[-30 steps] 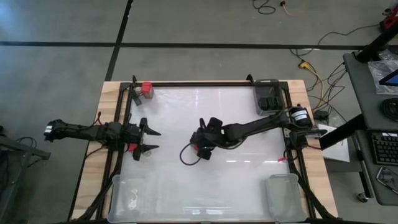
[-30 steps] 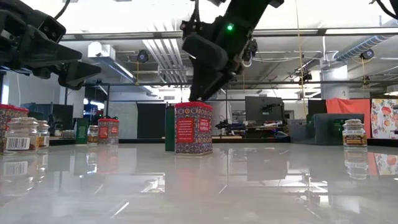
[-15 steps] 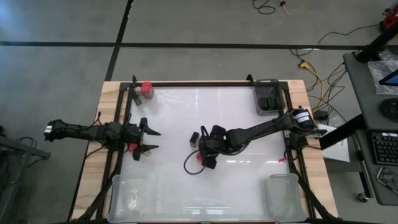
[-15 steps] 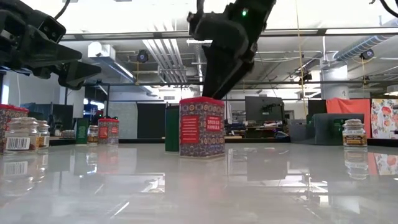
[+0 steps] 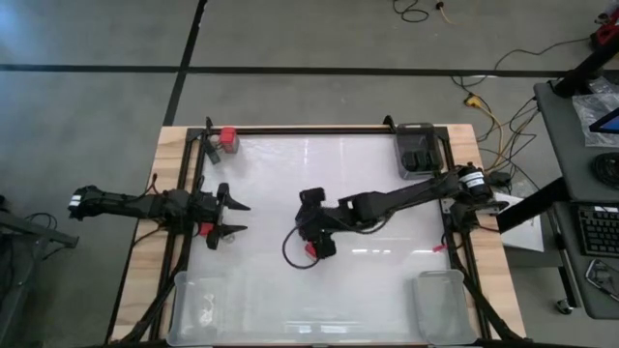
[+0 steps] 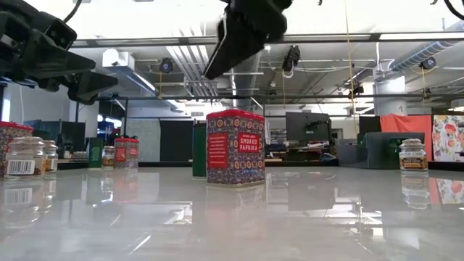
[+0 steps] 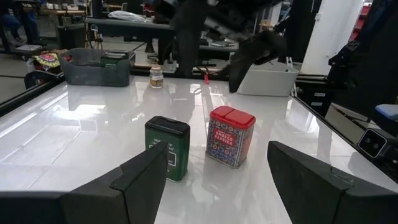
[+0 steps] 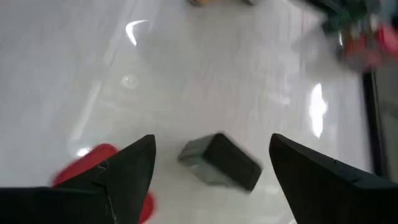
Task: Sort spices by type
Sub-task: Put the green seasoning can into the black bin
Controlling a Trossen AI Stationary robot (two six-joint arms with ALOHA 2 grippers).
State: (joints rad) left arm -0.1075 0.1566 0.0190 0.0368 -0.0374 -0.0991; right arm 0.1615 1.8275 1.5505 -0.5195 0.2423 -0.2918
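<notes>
Since a second ago the right gripper (image 5: 311, 205) has lifted off the red-topped tin (image 6: 235, 148) and swung slightly toward the front of the table (image 5: 387, 271), and the tin sits a touch nearer the front than it did; it stands upright on the glossy top near the middle, free of any grip. Over on the left the left gripper (image 5: 235, 218) hovers above the table's left edge, its fingers spread wide apart, holding nothing; past those fingers the dark green tin (image 7: 168, 149) stands upright just beside the red-topped one, not touching it. At mid-table the right gripper hangs above both tins with its fingers parted and empty. Off in the far left corner another red-topped tin (image 5: 228, 138) stands beside a dark green one; a grey bin (image 5: 417, 150) with dark jars sits in the far right corner.
</notes>
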